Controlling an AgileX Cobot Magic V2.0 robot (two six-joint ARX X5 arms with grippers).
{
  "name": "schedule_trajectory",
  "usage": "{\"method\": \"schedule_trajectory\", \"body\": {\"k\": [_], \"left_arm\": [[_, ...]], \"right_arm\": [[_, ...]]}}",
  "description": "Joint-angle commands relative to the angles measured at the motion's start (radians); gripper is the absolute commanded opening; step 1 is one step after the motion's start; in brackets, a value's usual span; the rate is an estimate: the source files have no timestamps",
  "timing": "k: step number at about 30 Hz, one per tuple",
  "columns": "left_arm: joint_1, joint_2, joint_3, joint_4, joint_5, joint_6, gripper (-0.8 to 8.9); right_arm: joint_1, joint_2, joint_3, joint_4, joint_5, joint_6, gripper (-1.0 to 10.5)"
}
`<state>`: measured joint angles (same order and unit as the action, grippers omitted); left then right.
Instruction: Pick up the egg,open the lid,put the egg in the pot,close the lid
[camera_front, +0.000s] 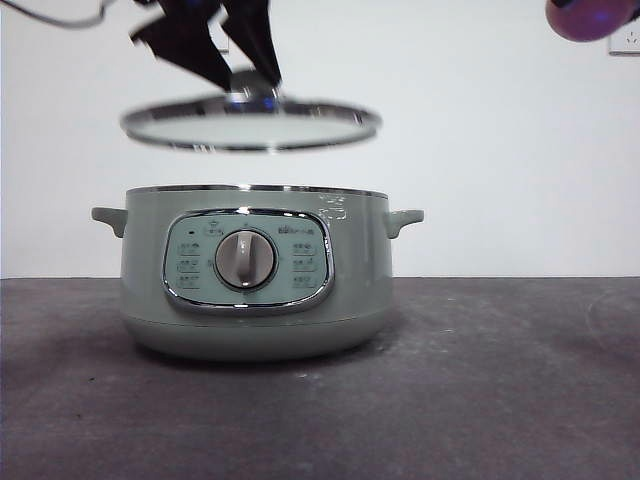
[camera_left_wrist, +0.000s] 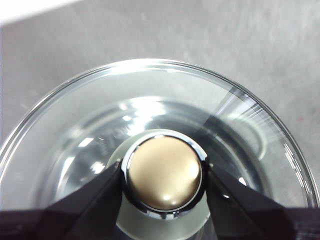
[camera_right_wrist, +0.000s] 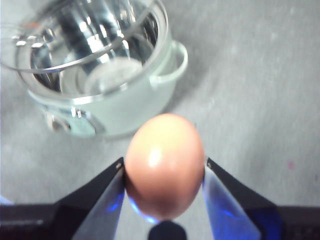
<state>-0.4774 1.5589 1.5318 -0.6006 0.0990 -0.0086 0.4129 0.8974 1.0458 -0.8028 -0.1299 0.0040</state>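
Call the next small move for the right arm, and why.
Probably carry the egg in over the pot mouth. The left gripper holds the lid by its knob, lifted clear of the rim but still over the opening. The right gripper is shut on the egg but sits off to the pot's side, high above the table.

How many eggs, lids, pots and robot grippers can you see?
egg: 1
lid: 1
pot: 1
grippers: 2, the left gripper on the lid's knob, the right gripper holding the egg
Total: 5
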Motion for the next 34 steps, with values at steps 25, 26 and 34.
{"method": "schedule_trajectory", "body": {"k": [25,26,34], "left_arm": [[0.093,-0.582,0.046,-0.429,-0.069,0.087,-0.08],[0.093,-0.583,0.046,-0.434,-0.069,0.087,-0.08],[0.092,-0.586,0.046,-0.46,-0.068,0.087,-0.08]], "right_arm": [[0.261,0.95,0.626,0.22,-0.031,-0.064,-0.1],[0.266,0.982,0.643,0.222,-0.012,-0.081,-0.1],[0.277,1.126,0.655,0.291,0.052,-0.139,-0.1]]}}
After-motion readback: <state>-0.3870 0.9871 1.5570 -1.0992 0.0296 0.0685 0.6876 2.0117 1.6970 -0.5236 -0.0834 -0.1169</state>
